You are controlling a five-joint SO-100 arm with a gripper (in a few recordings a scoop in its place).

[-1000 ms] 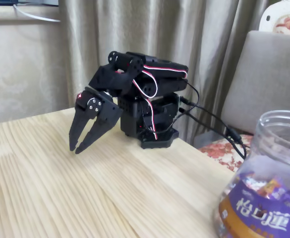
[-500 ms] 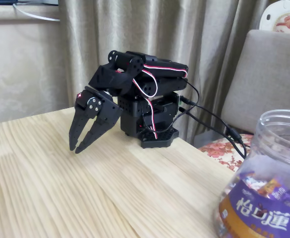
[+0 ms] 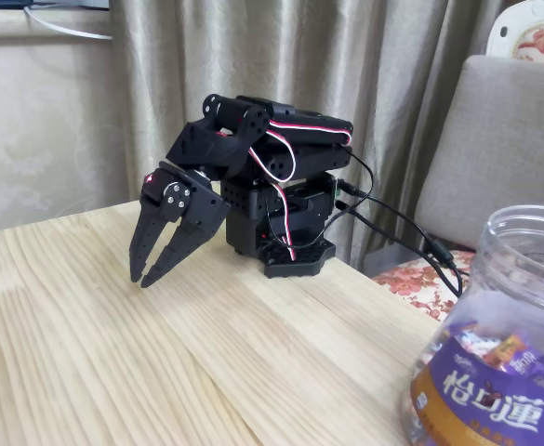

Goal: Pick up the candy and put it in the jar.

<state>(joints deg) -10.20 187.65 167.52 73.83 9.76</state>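
In the fixed view, the black two-finger gripper points down at the light wooden desk with its fingers slightly apart and empty, while the large clear plastic jar with purple-and-orange label stands well apart at lower right.

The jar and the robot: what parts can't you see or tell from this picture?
- The jar in the fixed view: its bottom and right side are cut off by the picture's edges.
- The sweets inside it: blurred by the clear wall and partly covered by the label.
- The gripper: jaws slightly apart, nothing between them.
- The table: its near part is cut off by the bottom edge.
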